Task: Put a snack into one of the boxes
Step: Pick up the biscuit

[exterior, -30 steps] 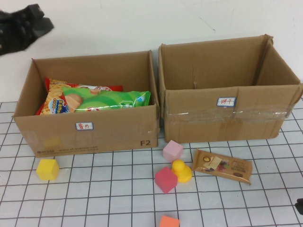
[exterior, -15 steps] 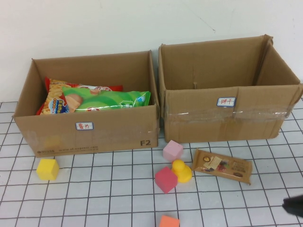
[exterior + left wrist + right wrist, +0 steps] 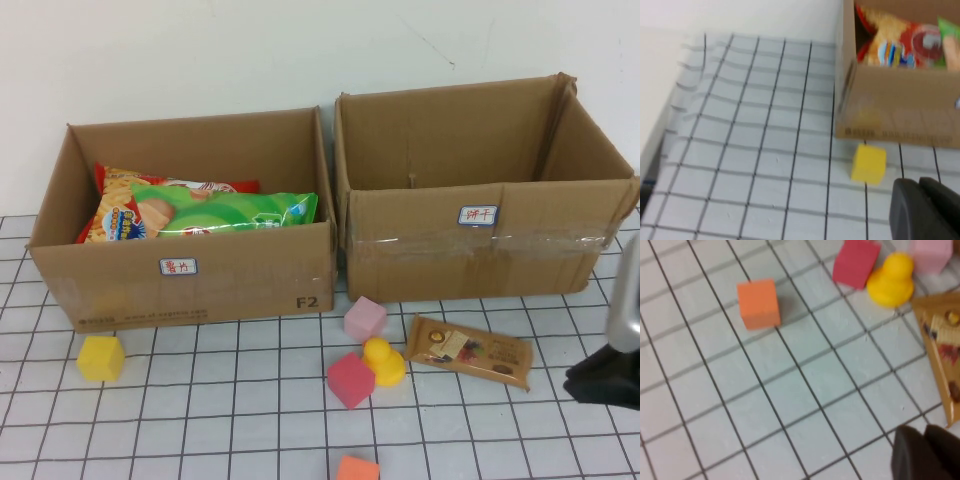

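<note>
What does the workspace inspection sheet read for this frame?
Surface: white gridded mat, flat.
Job's things: brown snack bar on the mat before the right box, whose visible inside shows nothing. Left box holds a green bag over a red bag.
Clutter: yellow cube, pink cube, red cube, yellow duck, orange cube, all loose on the mat.
Grippers: right claw starting to open, empty, raised at the mat's right edge beside the bar. Left claw shut, empty, raised clear of the mat.
Cables: nothing seen.
Surroundings: plain white wall.
</note>
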